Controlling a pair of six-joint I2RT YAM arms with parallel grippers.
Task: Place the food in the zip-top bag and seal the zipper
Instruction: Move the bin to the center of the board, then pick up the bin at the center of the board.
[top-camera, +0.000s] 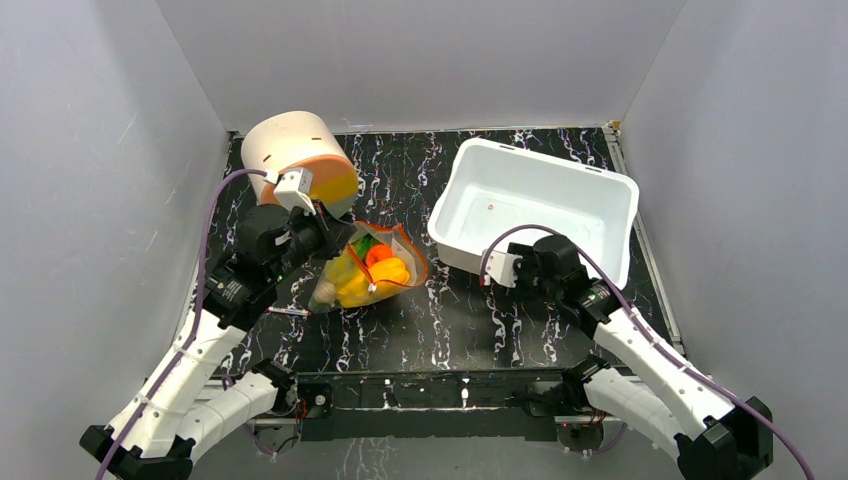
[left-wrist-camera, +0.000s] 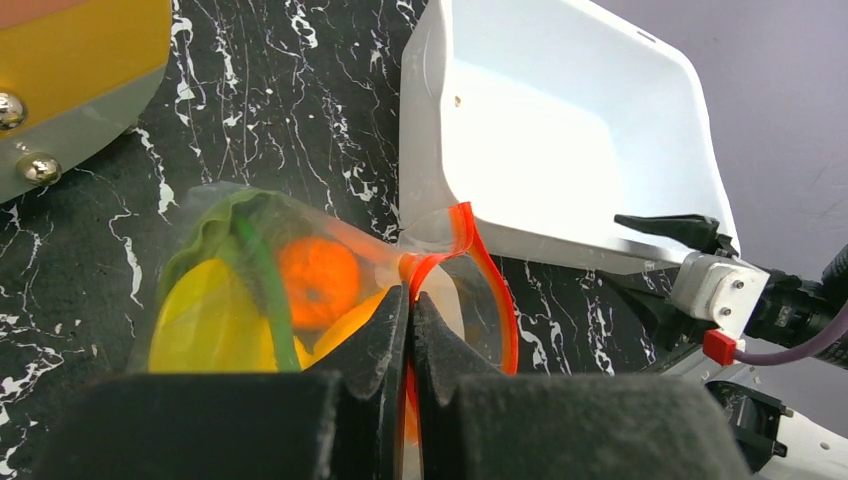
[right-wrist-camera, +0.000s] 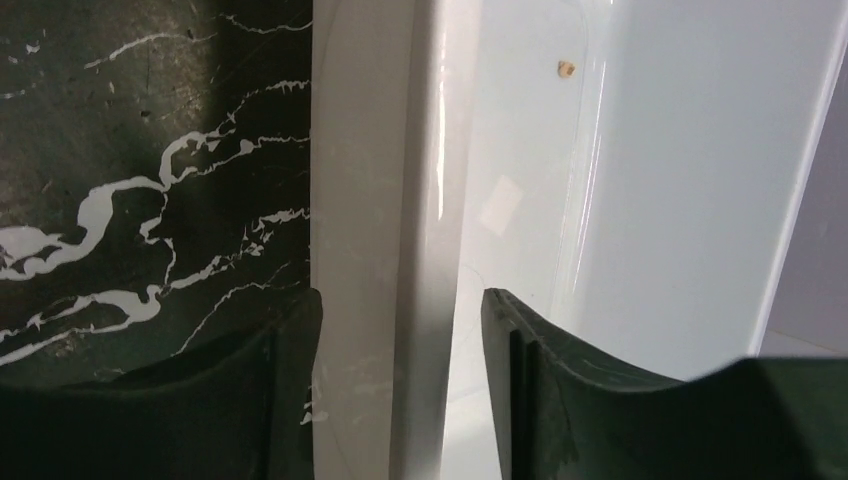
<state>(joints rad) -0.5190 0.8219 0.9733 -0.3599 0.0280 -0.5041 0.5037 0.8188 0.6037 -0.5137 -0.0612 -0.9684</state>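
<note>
Just left of the white rectangular plastic tub (top-camera: 560, 200), over the black white-veined marble-pattern tabletop (top-camera: 470, 320): clear crinkly zip-top bag (top-camera: 385, 262), held up by the left gripper, mouth facing up and gaping in a loop, not sealed. Inside the bag: yellow toy bell pepper (left-wrist-camera: 205, 320), orange-red round tomato-like fruit (left-wrist-camera: 318, 282), and a long green pod (left-wrist-camera: 262, 265) curving across them.

Left gripper (left-wrist-camera: 410, 300) over the bag, on the side away from the tub, fingers clenched tight together on the red-orange zipper strip (left-wrist-camera: 465, 228), pinching it where it folds.

Right gripper (right-wrist-camera: 400, 300) at the tub's near-left wall, fingers spread astride that wall, one outside over the tabletop, one inside the tub; released, with a sliver of gap on the inner side.

Small tan speck (right-wrist-camera: 566, 68) on the tub's floor.

Farther left of the tub, beyond the bag: round cream drum with an orange-and-yellow band (top-camera: 300, 155), crowding close behind the left wrist. Tub's near-left corner just beside the bag's open mouth
</note>
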